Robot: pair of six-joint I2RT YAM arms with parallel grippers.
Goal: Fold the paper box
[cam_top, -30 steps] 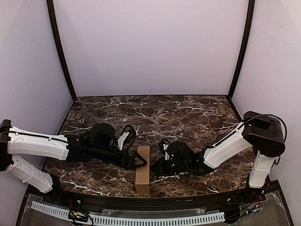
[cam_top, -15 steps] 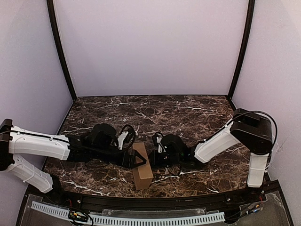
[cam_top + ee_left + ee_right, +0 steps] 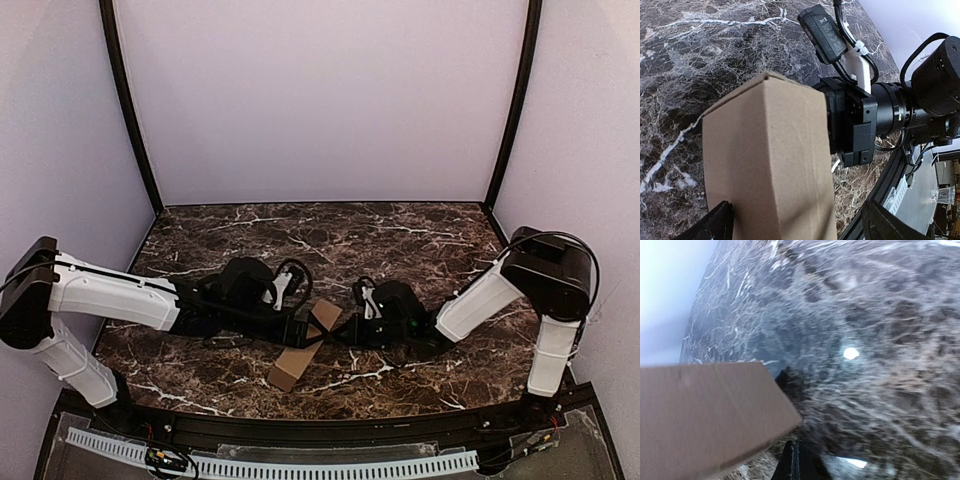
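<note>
Paper box folded into narrow brown carton, lying diagonally on dark marble table, near front edge, between both arms. Left gripper spread wide, straddling box about mid-length. Left wrist view: one finger just beside box's side, other finger well apart from opposite side, so no clamp on box. Right gripper pressed together, holding nothing, tip at box's upper right end. Contact there: cannot tell.

The top view overlooks the table from its near edge; both close wrist views share the paper box.
</note>
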